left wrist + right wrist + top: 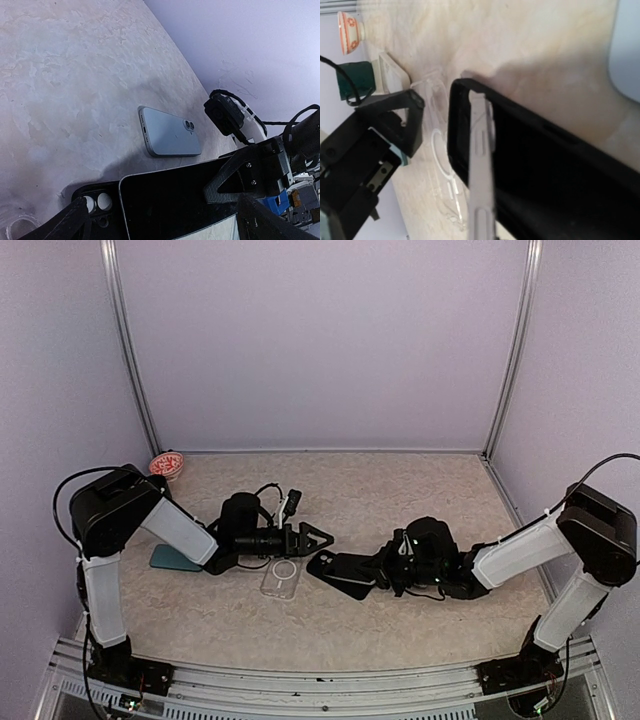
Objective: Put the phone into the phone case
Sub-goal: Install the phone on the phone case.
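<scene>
The left jaws are spread fully wide, and nothing is held or touched by them. They are poised just beside a clear case (282, 577) with rounded corners and a ring marked on its back, which is laid flat on the mottled beige desk (400, 490). The right jaws are closed tight on a dark-glass phone with a pale metal edge, held low near the middle of the desk. The phone (170, 205) is seated only partly in a matte black case, and the round camera holes are exposed. A pale blue phone (167, 136) is laid flat nearby.
</scene>
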You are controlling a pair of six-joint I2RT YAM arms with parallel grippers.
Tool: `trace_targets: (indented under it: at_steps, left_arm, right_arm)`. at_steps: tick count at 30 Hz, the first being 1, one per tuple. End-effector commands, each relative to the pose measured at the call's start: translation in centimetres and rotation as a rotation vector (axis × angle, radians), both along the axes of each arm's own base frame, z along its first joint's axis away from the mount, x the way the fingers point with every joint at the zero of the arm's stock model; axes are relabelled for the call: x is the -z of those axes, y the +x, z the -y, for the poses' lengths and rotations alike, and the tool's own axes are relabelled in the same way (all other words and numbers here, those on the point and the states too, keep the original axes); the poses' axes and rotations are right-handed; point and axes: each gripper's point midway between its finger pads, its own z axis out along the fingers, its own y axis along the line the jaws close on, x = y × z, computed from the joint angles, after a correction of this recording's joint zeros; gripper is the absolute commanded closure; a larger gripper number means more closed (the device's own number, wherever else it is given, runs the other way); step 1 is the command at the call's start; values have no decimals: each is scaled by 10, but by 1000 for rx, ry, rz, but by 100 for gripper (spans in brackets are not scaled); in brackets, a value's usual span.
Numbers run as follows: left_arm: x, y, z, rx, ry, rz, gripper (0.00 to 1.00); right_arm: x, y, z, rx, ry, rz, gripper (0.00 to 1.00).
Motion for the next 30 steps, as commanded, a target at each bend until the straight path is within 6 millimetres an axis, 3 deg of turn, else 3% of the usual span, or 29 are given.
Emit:
trace_targets:
  at_steps: [1,8,30]
  left_arm:
    - [10,-1,6,13,20,3,1]
    - [18,-2,4,-2,34,-11,1]
    - [37,5,-3,-67,118,-44,1]
  right_arm:
    - [-15,1,-16,-13,88,7,100]
    - [-24,5,-16,-2,88,36,100]
    - [3,8,-23,-6,76,-4,100]
